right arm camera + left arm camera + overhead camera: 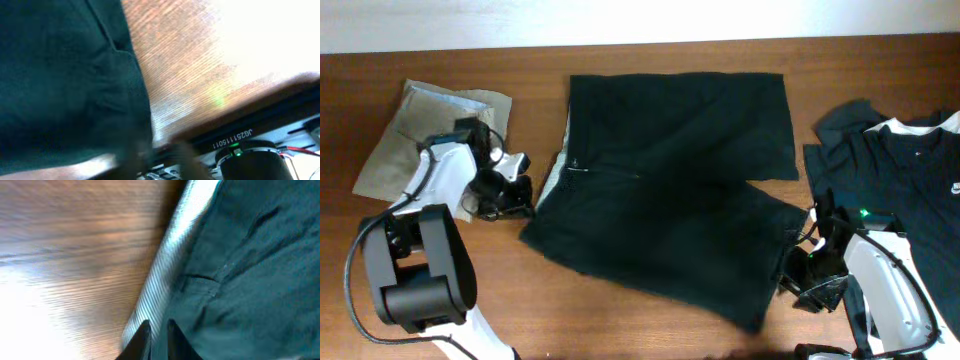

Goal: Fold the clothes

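Black wide-legged shorts (670,190) lie spread flat across the middle of the wooden table. My left gripper (520,197) is at their left waistband edge. In the left wrist view its fingertips (158,340) stand nearly together, above the striped white waistband lining (165,280) beside the dark cloth (250,280). My right gripper (798,275) is at the right leg's hem. The right wrist view is blurred: its two fingers (160,162) stand apart, with the shorts' edge (65,85) hanging next to the left one.
Folded beige khaki trousers (420,140) lie at the far left behind the left arm. Black shirts with white collar trim (910,180) lie at the right edge. The table's front edge (240,115) runs close by the right gripper.
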